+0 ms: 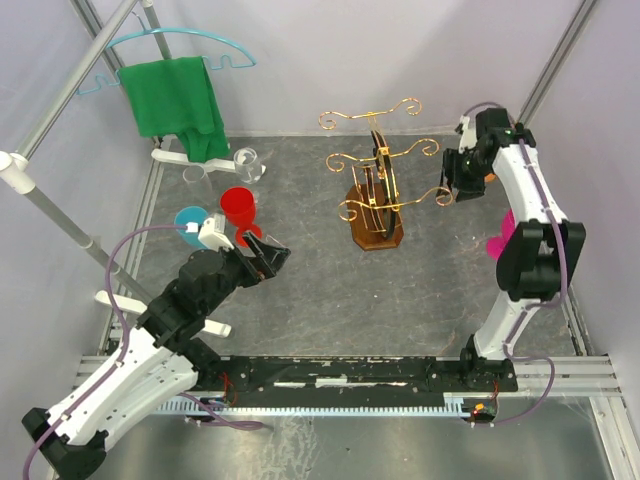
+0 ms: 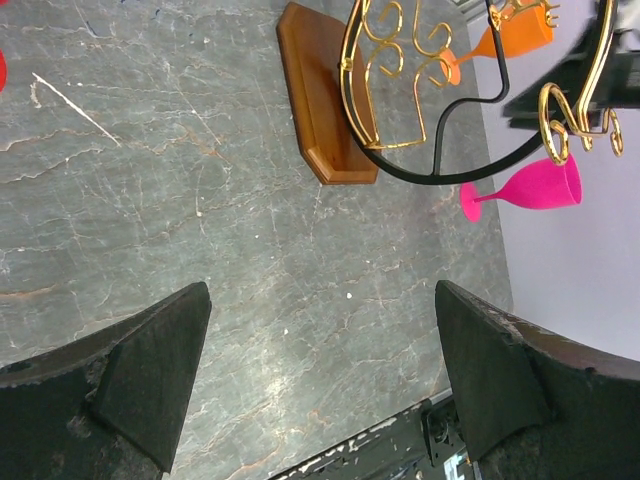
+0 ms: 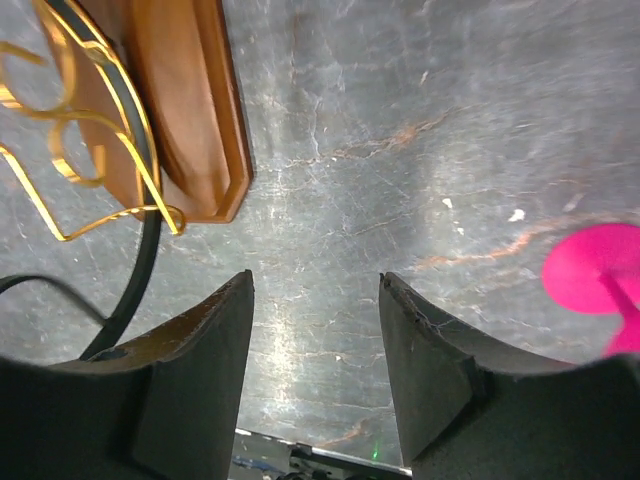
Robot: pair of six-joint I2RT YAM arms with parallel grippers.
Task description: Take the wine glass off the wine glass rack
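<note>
Left hand (image 1: 267,257) spread, empty, above bench (image 1: 320,290), left of rack (image 1: 375,195). Right hand (image 1: 455,190) spread, empty, just beside rack's right scrolls. Orange glass (image 2: 500,40) and pink glass (image 2: 530,187) upright on bench, right of rack.

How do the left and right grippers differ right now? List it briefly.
The left gripper hovers well left of the wine glass rack; the right gripper is beside a gold arm's tip. The left's jaws gape wider than the right's. Both are open and empty.
</note>
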